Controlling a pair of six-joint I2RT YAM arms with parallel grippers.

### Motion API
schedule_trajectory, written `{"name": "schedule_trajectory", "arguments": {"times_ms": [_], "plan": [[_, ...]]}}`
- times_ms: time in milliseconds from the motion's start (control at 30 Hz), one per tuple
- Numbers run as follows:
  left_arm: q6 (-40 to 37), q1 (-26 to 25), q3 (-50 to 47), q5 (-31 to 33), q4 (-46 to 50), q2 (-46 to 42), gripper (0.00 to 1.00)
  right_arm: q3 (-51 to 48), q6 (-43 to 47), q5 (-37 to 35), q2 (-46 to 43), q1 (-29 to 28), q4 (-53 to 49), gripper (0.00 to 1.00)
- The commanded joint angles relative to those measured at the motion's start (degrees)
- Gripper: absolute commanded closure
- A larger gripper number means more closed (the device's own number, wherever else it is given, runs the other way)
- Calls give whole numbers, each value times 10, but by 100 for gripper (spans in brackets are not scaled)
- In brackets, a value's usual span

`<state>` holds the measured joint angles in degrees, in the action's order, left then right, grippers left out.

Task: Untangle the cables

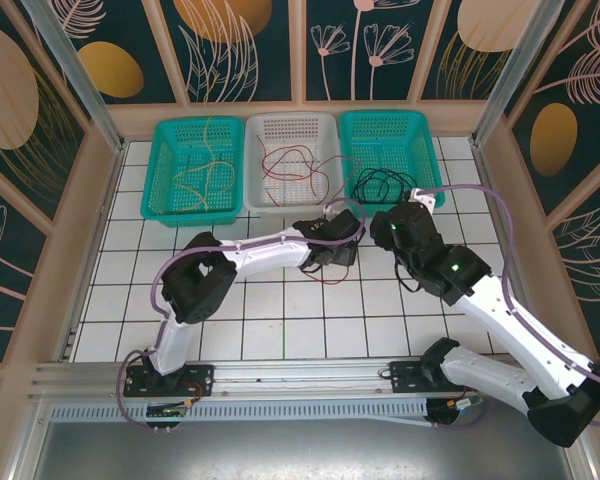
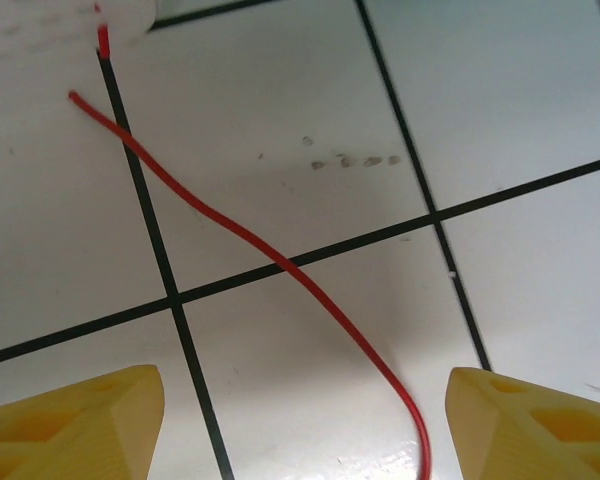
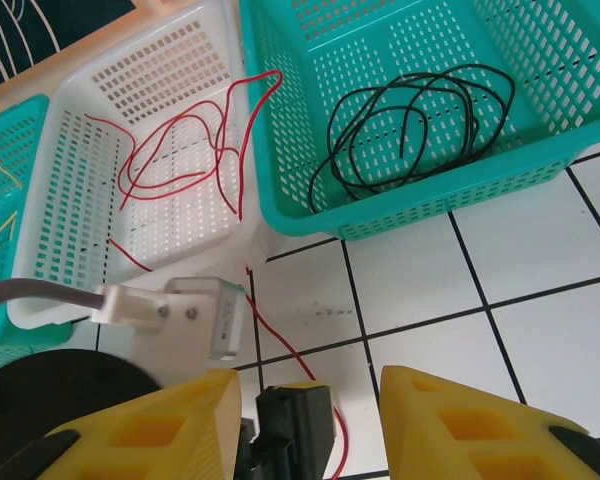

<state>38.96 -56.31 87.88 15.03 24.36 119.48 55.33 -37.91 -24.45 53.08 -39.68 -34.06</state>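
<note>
One red cable (image 2: 280, 262) lies loose on the white tiled table, running between the yellow fingers (image 2: 70, 425) of my left gripper (image 2: 305, 430), which is open and low over it; the cable passes close to the right finger without being pinched. That same red cable (image 3: 280, 345) (image 1: 330, 278) also runs under the left gripper (image 1: 328, 252). More red cables (image 1: 295, 160) lie in the white basket, black cables (image 1: 385, 183) in the right teal basket, yellow cables (image 1: 202, 175) in the left teal one. My right gripper (image 3: 310, 430) (image 1: 382, 228) is open and holds nothing, just right of the left gripper.
The three baskets stand side by side at the back: left teal basket (image 1: 158, 170), white basket (image 1: 255, 130), right teal basket (image 1: 430, 150). The left arm's black and white wrist parts (image 3: 195, 315) sit right in front of the right gripper's fingers. Free tiles lie toward the near edge.
</note>
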Motion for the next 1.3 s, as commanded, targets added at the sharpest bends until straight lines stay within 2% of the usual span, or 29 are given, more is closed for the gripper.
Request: {"name": "schedule_trajectory", "arguments": {"times_ms": [0, 567, 733, 833, 933, 1100, 1267], "plan": [[43, 0, 18, 18, 2, 22, 27, 8, -8, -20, -16, 5, -23, 59], [78, 0, 63, 26, 5, 92, 47, 5, 5, -13, -31, 6, -33, 59], [78, 0, 62, 16, 9, 94, 65, 4, 8, -19, -32, 5, -32, 59], [78, 0, 46, 15, 7, 78, 79, -1, 8, -21, -33, 5, -26, 59], [76, 1, 20, 8, 3, 51, 89, -5, 6, -17, -33, 5, -19, 59], [79, 0, -43, -6, -3, -21, 98, -6, 10, -12, -28, 5, -10, 60], [71, -5, -125, -32, -36, -120, 100, 5, 14, -5, -17, 5, -2, 60]]}}
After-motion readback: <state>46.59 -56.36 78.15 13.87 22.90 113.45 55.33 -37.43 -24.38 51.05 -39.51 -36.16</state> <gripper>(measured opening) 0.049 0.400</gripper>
